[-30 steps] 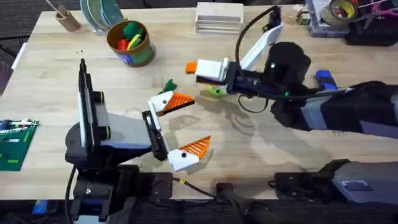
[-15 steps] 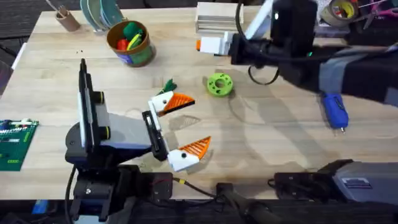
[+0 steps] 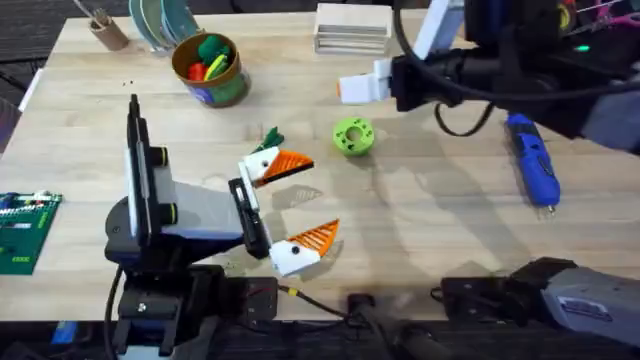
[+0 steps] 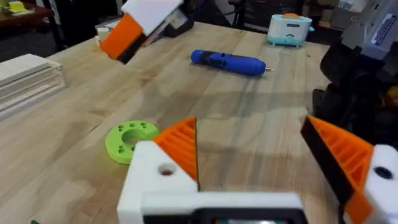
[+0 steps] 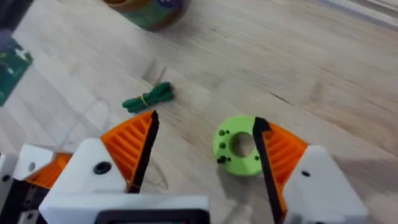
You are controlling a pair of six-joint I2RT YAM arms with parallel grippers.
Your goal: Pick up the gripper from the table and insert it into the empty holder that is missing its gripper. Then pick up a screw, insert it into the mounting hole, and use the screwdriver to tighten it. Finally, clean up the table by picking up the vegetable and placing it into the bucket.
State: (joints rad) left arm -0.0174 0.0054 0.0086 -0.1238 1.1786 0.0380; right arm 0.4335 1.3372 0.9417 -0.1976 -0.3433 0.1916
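Observation:
My right gripper hangs open above the far middle of the table, its orange ribbed fingers wide apart. Below it lies a bright green ring disc. The dark green vegetable rests on the wood just left of the disc. My left gripper stands open near the front centre with nothing in it. To the right lies the blue screwdriver. The bucket stands far left with toys inside. The loose gripper piece, the empty holder and the screw are out of view.
A brown cup with sticks and stacked plates sit at the far left corner. At the back stands a white box, with a tape roll to its right. A green circuit board lies at the left edge.
The right arm rose and swung back and right, uncovering the green ring disc and the screwdriver. The left arm stayed still.

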